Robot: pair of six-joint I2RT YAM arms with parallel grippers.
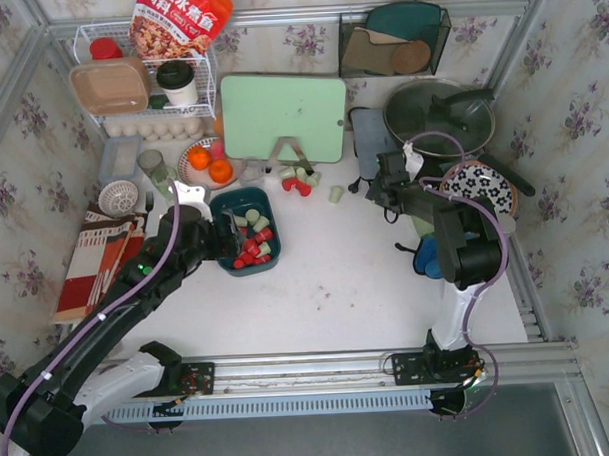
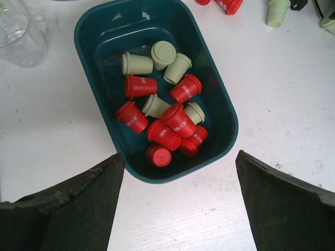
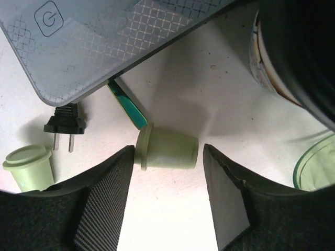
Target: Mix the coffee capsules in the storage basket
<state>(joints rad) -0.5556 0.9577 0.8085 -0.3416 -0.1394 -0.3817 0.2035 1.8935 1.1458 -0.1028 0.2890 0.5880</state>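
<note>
Green capsule (image 3: 168, 150), well right of basket (image 1: 238, 198): on its side, axis across released fingers of my right gripper (image 3: 167, 157).

Overhead and left wrist (close, facing down) share the basket (image 2: 146, 26).

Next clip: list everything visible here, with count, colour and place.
storage basket: one, dark teal, left of centre
coffee capsules in it: twelve, seven red, five pale green
loose capsules: several, red and green, on the table beyond the basket
cutting board: one, mint green, back centre
oranges: two, orange, left of the board
pan: one, dark, back right
left gripper: open, above the basket's left side
right gripper: open, either side of one green capsule lying on its side
</note>
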